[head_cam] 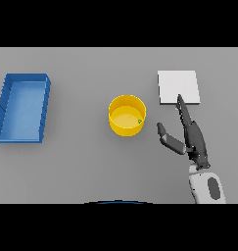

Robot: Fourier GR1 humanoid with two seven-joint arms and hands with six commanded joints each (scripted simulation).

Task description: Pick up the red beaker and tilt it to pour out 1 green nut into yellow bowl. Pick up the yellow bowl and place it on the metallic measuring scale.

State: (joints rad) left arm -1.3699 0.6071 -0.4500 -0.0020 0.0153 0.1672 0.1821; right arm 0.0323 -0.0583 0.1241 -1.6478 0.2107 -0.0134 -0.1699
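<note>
Broadly, the grey table (91, 166) fills the head view, and five things show on or above it.

Largest is the blue tray (5, 105), a long rectangular bin with raised walls, lying at the robot's far left with its long side running away from the robot. Nothing shows inside it.

Next comes the right arm, white and grey, entering from the lower edge on the right side. Its dark right hand (195, 139) reaches up the view toward the far side of the table. The fingers are straight and held close together, and the thumb (165, 135) is spread out to the left, toward the bowl. The hand holds nothing, and its longest fingertip overlaps the near edge of the scale in the picture (whether it actually touches the plate cannot be told from this angle).

The metallic measuring scale (177, 83) is a pale, flat square plate at the far right, with nothing resting on it.

The yellow bowl (115, 105) stands upright near the middle of the table, between the tray and the scale, well apart from the tray and nearer the hand. It is just left of the thumb, with a gap between them.

Smallest is the green nut (139, 121), lying inside the bowl against its right inner wall.
</note>
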